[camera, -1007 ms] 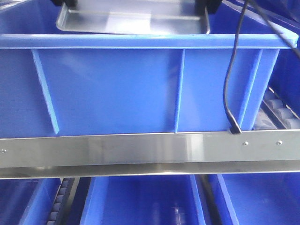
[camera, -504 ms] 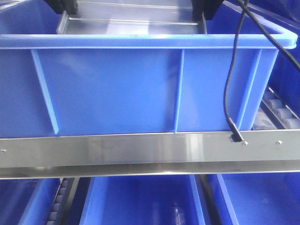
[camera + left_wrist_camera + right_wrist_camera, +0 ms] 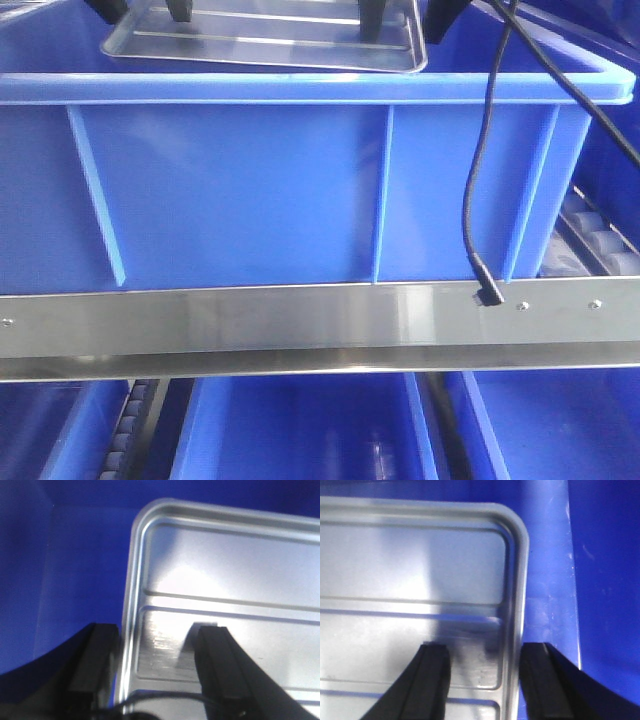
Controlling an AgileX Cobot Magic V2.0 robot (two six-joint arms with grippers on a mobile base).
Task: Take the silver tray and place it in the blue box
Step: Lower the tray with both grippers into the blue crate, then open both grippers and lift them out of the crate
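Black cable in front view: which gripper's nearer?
Right. The right gripper straddles the end of the silver tray beside the black cable; the left gripper straddles the far end.

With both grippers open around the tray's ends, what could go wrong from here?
1. The left gripper and right gripper straddle the silver tray's rims with open jaws; lifting out crookedly might snag a rim.
2. The black cable hangs over the blue box wall and may catch.

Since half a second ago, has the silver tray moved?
Yes. The silver tray has shifted left along the blue box rim, its near edge now showing higher.
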